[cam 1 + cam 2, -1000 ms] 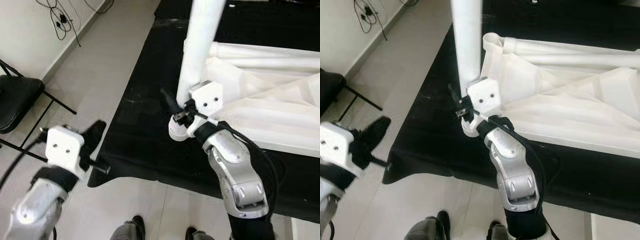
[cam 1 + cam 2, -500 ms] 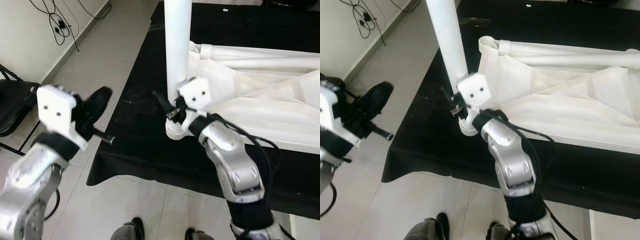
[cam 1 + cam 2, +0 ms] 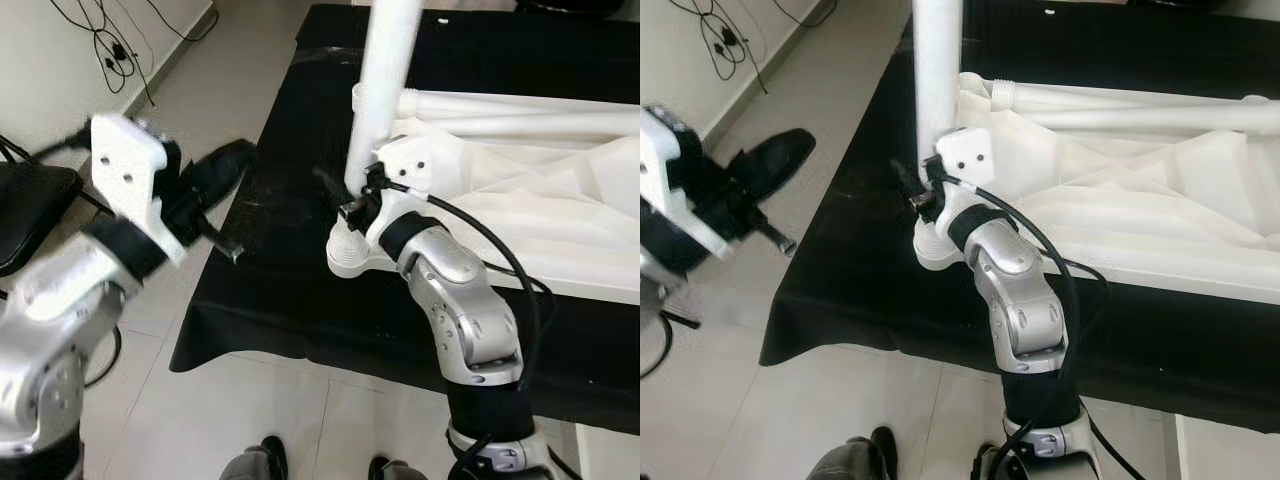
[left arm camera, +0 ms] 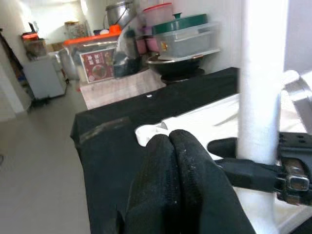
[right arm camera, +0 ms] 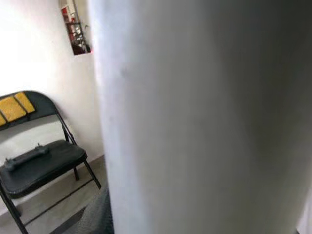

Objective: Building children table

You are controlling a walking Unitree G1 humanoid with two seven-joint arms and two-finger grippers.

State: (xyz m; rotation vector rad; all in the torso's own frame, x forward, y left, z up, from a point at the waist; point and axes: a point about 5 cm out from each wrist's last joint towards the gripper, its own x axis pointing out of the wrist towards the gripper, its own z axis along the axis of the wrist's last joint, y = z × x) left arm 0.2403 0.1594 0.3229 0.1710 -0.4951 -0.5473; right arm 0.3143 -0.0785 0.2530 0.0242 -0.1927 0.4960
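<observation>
Since a moment ago my left gripper (image 3: pixel 222 200) has risen from beside the surface (image 3: pixel 280 290) toward the white table leg (image 3: pixel 385 90), its fingers (image 4: pixel 180 180) pressed together and holding nothing. My right gripper (image 3: pixel 348 205) pinches this leg low, just above its wide foot (image 3: pixel 348 258), and holds it upright at the corner of the white tabletop (image 3: pixel 520 230), which lies upside down on the black-covered surface. I judge the leg light, stiff and smooth, so it may slip; a second hold higher on the shaft would steady it.
</observation>
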